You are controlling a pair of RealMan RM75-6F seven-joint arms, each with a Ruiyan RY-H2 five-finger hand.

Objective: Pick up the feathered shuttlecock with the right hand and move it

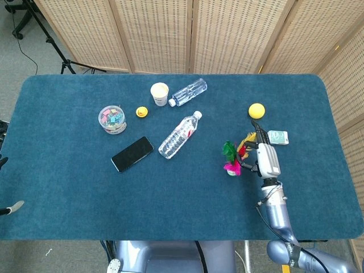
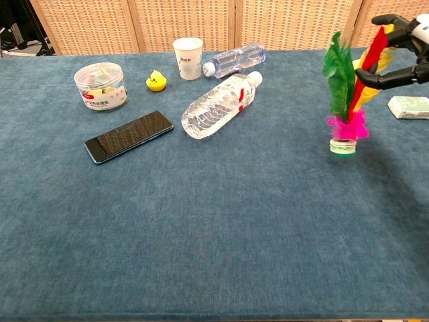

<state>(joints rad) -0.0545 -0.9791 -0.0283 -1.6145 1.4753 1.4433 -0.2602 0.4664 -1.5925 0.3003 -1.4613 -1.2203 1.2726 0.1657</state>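
Observation:
The feathered shuttlecock [image 1: 231, 159] has green, red and yellow feathers, a pink tuft and a round green-white base. In the chest view the shuttlecock [image 2: 344, 107] stands upright at the right, its base at or just above the blue table cloth; I cannot tell whether it touches. My right hand [image 1: 265, 157] is just right of it and pinches the red and yellow feathers near their tips. The right hand [image 2: 404, 57] shows only partly at the chest view's right edge. My left hand shows only partly at the head view's left edge.
A lying water bottle [image 1: 180, 135], a second bottle [image 1: 189, 91], a paper cup [image 1: 160, 93], a yellow duck [image 1: 141, 112], a jar of clips [image 1: 112, 119] and a phone [image 1: 132, 153] lie to the left. A yellow ball [image 1: 256, 110] and a small card box [image 1: 277, 136] are close to the hand.

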